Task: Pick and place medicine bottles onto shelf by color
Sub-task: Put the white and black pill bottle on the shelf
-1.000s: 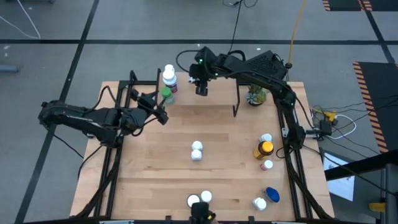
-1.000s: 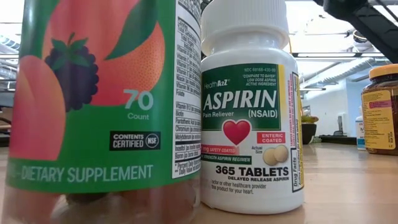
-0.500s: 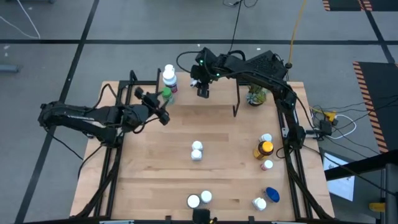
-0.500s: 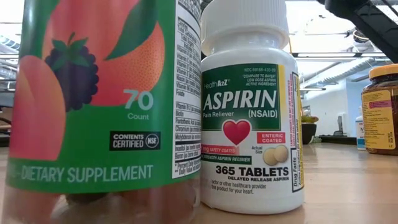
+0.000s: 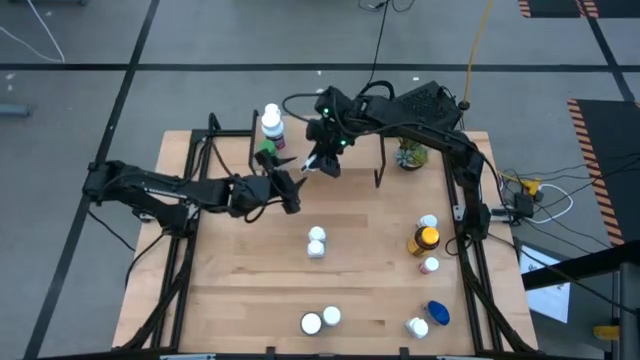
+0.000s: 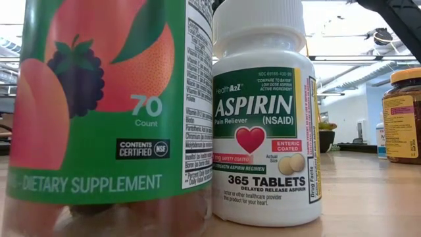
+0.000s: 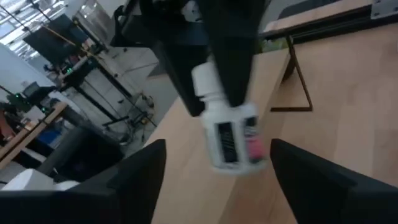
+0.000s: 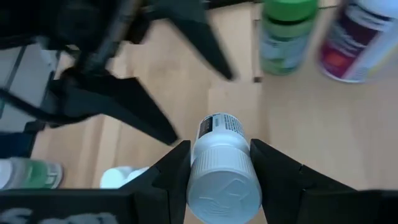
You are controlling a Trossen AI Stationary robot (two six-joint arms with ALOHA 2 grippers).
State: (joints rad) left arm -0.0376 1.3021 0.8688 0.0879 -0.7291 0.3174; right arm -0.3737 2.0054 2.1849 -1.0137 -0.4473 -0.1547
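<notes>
My right gripper (image 5: 324, 160) is shut on a white bottle (image 7: 235, 140) with a pink-marked label, held above the table in front of the shelf (image 5: 297, 137). My left gripper (image 5: 288, 186) is open; its two fingers (image 7: 134, 180) stand wide apart just short of that bottle, which faces them. It touches nothing. A green-capped bottle (image 8: 285, 32) and a white bottle with a purple label (image 8: 362, 38) stand upright on the shelf's left part. My right gripper pinches the white bottle by its cap (image 8: 222, 182) between its two fingers (image 8: 166, 171), one on each side. The fingers come from above, slanting down. The bottle hangs below them, tilted, clear of the table and shelf.
Two white bottles (image 5: 316, 241) stand mid-table. An amber one (image 5: 424, 240), a blue one (image 5: 437, 313) and several white ones stand at the right and near edges. A potted plant (image 5: 412, 153) stands far right. A green supplement bottle (image 6: 105, 112) and an aspirin bottle (image 6: 263, 112) stand close before the low camera.
My left gripper has gone toward the table's right, up to my right gripper and its bottle. My right gripper has come a little toward the near edge with the white bottle and has tipped it.
</notes>
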